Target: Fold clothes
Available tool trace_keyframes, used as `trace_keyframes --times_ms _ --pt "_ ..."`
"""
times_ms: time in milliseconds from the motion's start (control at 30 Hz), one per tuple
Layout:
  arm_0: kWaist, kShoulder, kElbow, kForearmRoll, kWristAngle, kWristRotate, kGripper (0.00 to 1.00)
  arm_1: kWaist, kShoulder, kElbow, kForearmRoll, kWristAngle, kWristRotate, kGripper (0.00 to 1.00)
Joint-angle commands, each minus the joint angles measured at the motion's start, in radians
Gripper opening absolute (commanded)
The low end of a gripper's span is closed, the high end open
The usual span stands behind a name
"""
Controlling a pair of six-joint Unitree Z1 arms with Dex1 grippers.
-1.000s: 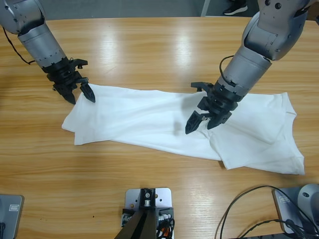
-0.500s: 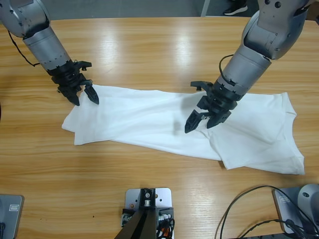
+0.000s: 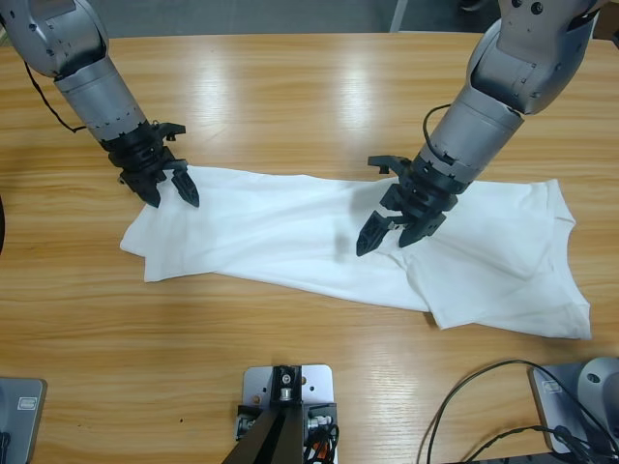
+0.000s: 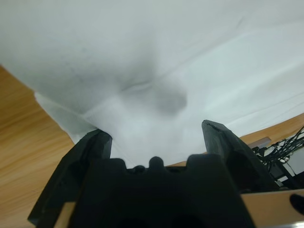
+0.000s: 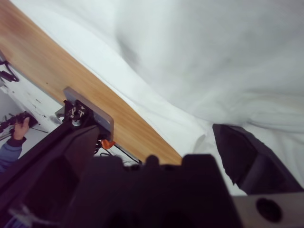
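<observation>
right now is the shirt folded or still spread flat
Partly folded. The white T-shirt lies as a long strip on the table, with doubled layers at its left end and a flap overlapping its right half.

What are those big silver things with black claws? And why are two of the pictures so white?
Those are two robot arms, and each one ends in a black claw called a gripper. One picture is taken by a camera above the wooden table, looking down. It shows a white T-shirt lying stretched out and rumpled. The left gripper is at one end of the shirt and the right gripper is over its middle. Both are open and neither holds anything. The other two pictures come from small cameras on the arms' wrists. They look along the claws from very close up, so the white shirt fills about half of each picture.
</observation>
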Motion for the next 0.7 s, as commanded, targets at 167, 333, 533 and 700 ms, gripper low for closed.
trace_keyframes --times_ms 167,333,533,700 --pt "0.018 0.035 0.038 -0.030 0.009 0.002 0.000 -0.015 0.035 0.012 -0.006 -0.017 0.006 0.982" --pt "0.022 0.023 0.038 -0.034 0.009 0.005 0.000 -0.022 0.036 0.012 -0.004 -0.017 -0.001 0.982" --pt "0.040 0.002 0.036 -0.034 0.006 0.018 0.000 -0.030 0.042 0.009 -0.004 -0.016 -0.007 0.982" --pt "0.042 -0.006 0.035 -0.034 0.004 0.026 0.000 -0.033 0.043 0.007 -0.004 -0.015 -0.009 0.982"
